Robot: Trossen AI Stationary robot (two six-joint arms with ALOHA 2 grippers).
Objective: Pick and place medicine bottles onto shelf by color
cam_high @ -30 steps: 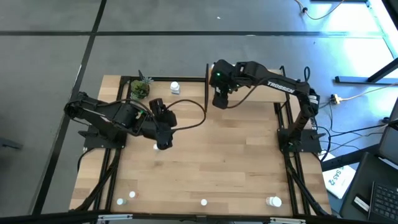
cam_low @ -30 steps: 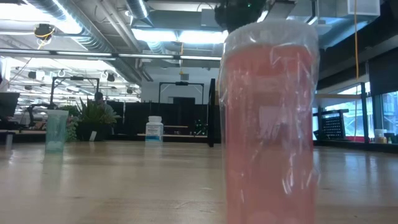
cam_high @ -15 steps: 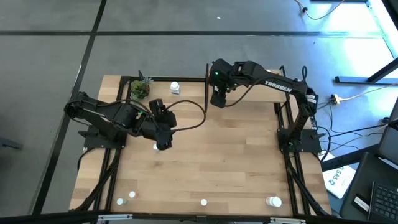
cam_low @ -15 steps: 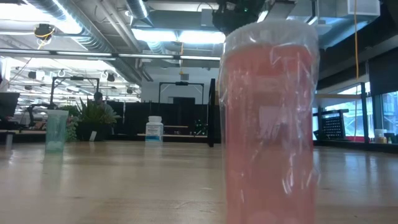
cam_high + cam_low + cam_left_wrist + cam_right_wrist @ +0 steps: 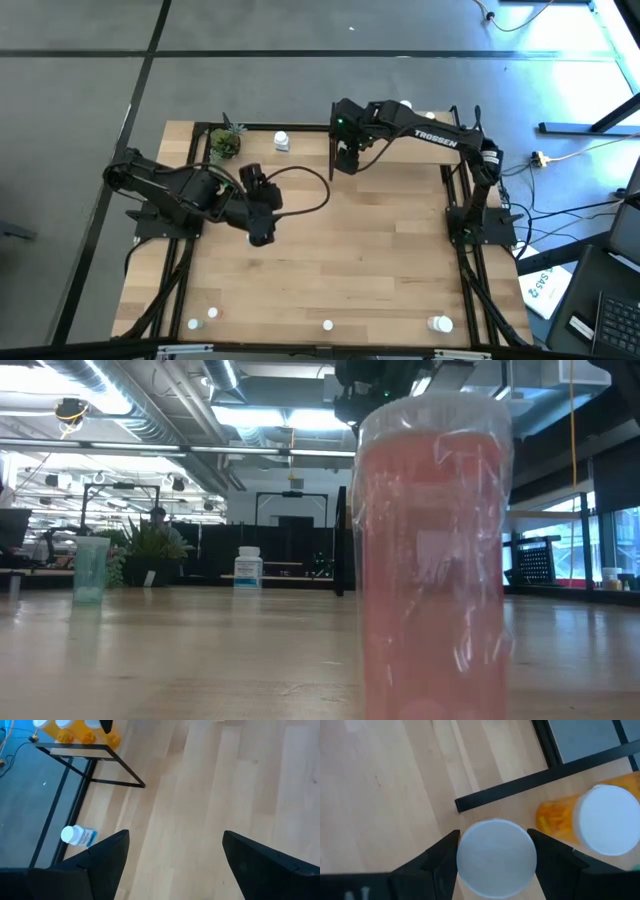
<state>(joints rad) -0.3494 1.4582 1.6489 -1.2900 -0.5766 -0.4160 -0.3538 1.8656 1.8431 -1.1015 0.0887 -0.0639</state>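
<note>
**Risk check: bottle held above the shelf edge**

High view: I see the right gripper [image 5: 343,160] at about 12 o'clock on the table [image 5: 380,260], over the shelf's near edge. The left gripper [image 5: 260,232] hangs near table centre, toward 9 o'clock. A white bottle [image 5: 281,141] stands at 11 o'clock beside the plant [image 5: 226,143]. More bottles wait along the 6 o'clock edge.

Low view: a pinkish bottle [image 5: 432,560] fills the foreground. It tells me nothing about clearance at the shelf.

Left wrist view: the left jaws stand wide apart, holding nothing. Orange bottles [image 5: 75,731] sit on the shelf [image 5: 80,751]; the white one lies beyond its frame.

Right wrist view: the right jaws are clamped on a white-capped bottle [image 5: 495,857]. An orange bottle [image 5: 590,820] stands just beside it, on the same side of the black frame bar.

Hazards, in my judgement: releasing here could drop the bottle off the shelf edge. Moving inward could knock the orange neighbour over. I cannot tell the held bottle's body colour, so a mis-sort is possible.
</note>
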